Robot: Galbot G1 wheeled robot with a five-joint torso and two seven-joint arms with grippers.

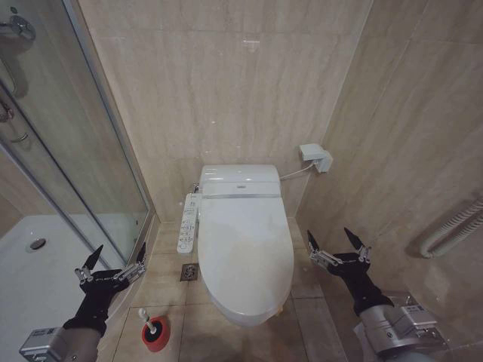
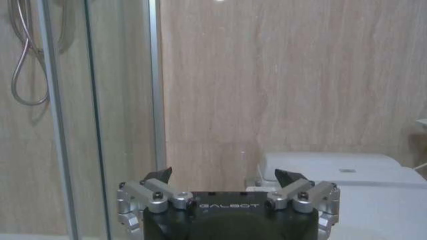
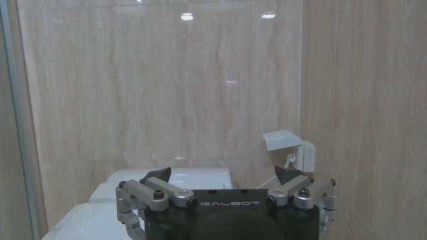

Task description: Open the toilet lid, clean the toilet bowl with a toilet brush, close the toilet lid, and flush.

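Red plastic is catching the eye nearest the robot: the small round red cup holder with the thin white-handled toilet brush (image 1: 155, 332) is standing on the beige floor tiles (image 1: 226, 332), just left of the bowl's front end. The left gripper (image 1: 115, 263) is hovering above the floor at the left, beside the glass shower partition (image 1: 90, 151), with its dark fingers spread wide and holding nothing. The right gripper (image 1: 337, 244) is hanging at the right of the toilet, near the tiled side wall, and its fingers are likewise standing apart and empty. Between the two arms, the large glossy white oval toilet lid (image 1: 243, 256) is lying flat and closed over the white ceramic toilet bowl (image 1: 253, 318). The long white button panel (image 1: 187, 223) is running along the bowl's left side, with a small square metal floor drain (image 1: 189, 272) just in front of it. Farther back, a small white wall box (image 1: 315, 157) is sitting on the marbled beige wall, a cable running from it to the toilet's rear.
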